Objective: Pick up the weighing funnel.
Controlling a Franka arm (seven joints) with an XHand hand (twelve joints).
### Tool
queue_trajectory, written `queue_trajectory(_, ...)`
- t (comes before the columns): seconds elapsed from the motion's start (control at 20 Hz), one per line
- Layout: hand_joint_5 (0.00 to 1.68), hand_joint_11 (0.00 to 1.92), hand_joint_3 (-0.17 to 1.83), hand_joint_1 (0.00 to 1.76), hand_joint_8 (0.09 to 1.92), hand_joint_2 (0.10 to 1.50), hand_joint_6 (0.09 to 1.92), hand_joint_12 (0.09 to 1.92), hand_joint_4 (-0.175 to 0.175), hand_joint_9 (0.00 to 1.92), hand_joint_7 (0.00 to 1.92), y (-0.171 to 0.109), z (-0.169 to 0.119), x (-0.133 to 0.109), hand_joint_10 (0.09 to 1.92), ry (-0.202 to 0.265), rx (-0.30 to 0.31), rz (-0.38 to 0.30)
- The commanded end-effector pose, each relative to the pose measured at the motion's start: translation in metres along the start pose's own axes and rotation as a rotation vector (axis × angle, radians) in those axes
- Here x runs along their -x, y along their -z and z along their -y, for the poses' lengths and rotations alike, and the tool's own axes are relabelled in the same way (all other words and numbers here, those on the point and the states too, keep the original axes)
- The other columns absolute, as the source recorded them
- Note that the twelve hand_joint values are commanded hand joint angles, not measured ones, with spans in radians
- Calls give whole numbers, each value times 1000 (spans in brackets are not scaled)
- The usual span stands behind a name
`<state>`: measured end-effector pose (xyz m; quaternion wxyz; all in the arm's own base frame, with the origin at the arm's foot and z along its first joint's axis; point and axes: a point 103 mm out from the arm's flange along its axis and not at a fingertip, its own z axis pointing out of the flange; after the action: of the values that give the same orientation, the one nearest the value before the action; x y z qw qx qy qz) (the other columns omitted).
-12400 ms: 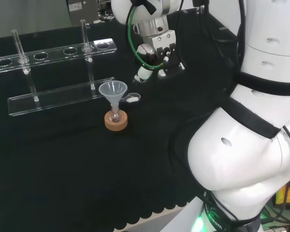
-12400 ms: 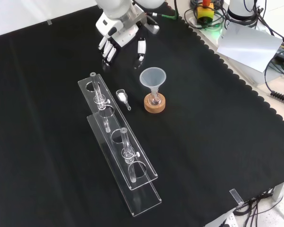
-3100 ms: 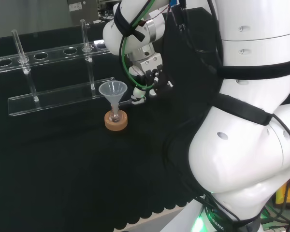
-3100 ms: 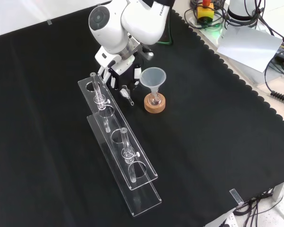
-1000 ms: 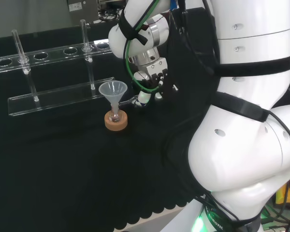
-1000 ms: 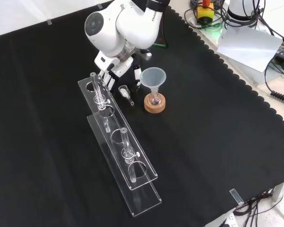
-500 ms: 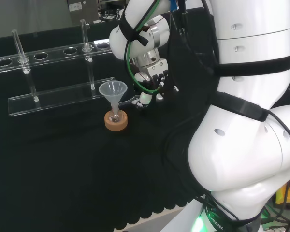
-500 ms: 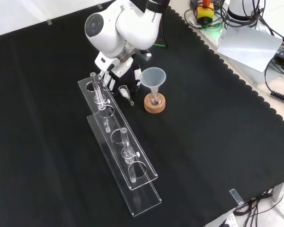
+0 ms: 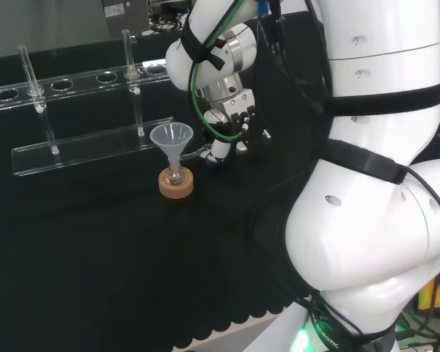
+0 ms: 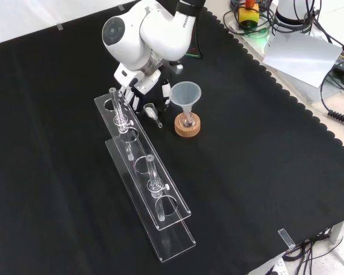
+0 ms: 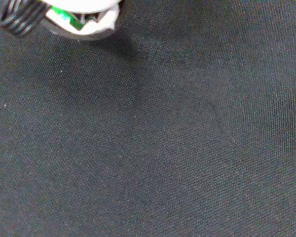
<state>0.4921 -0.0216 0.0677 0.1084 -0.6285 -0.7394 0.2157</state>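
While you watch the head view, the robot hand (image 9: pixel 235 121) hangs mid-frame, right of the funnel (image 9: pixel 171 137); you cannot tell whether it grips anything. Front view, upper centre: the weighing funnel (image 10: pixel 152 111) sits just below it, between rack (image 10: pixel 175 215) and funnel. Wrist view: black cloth (image 11: pixel 163 148).

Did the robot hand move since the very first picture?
Yes. In the front view the robot hand came nearer, from beyond the far end of the test tube rack to right beside the funnel and the weighing funnel.
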Motion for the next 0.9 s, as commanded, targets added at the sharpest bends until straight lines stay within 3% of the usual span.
queue_trajectory(0.05,875,368,601,914,717,663,686,1329,28,683,366,-1,-4,-5,597,-5,-12,24)
queue_trajectory(0.15,1061,382,470,1020,695,777,750,1325,126,723,428,-1,-4,-6,576,-20,-16,50)
queue_trajectory(0.25,1169,401,517,1079,661,756,744,1311,164,766,487,-1,-4,-5,541,-30,-21,60)
queue_trajectory(0.9,1199,432,657,1105,640,690,802,1295,175,808,513,19,12,14,512,-69,-9,-6)
